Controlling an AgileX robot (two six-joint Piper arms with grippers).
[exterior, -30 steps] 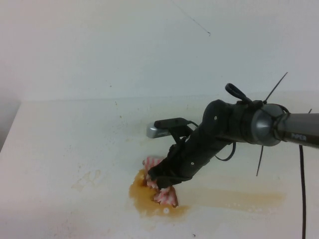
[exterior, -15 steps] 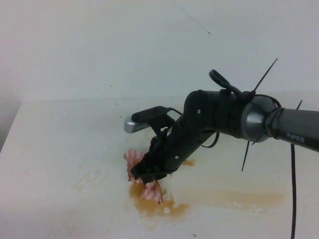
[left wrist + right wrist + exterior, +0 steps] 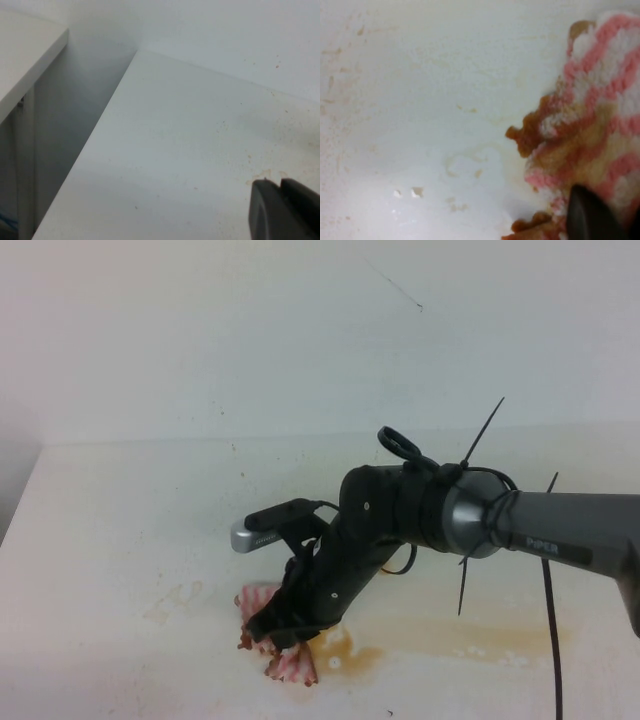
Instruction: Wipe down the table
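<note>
1. White lettering "PIPER" legible on the grey forearm (image 3: 560, 540) of the right arm.
2. Pink-and-white striped terry cloth (image 3: 291, 667) bunched on the white tabletop (image 3: 120, 530), front centre, at the left end of the brown liquid spill (image 3: 348, 654).
3. In the right wrist view, fluffy pile on the cloth (image 3: 600, 120). Stripes soaked brown along the edge, darkest at the ragged fringe.
4. Right gripper (image 3: 272, 624) down on the cloth and clamped on it, black fingers sunk into the folds. 1 dark fingertip (image 3: 590, 215) showing in the wrist view.
5. Small puddle just beside the cloth. Pale brown streak (image 3: 480, 645) running off toward the robot's right. Faint dried mark (image 3: 175, 600) to the left, apart from the cloth.
6. Left gripper (image 3: 281, 200) seen in its own wrist view only, above bare tabletop near the table's edge. 2 dark fingers pressed together with a thin seam between them, holding nothing.
7. Middle of the cloth hidden under the right gripper. Right arm cut off at the frame's right edge. Only the tips of the left gripper in frame.
8. 3 thin black cable ties (image 3: 482, 430) sticking out from the right arm's wrist joint.
</note>
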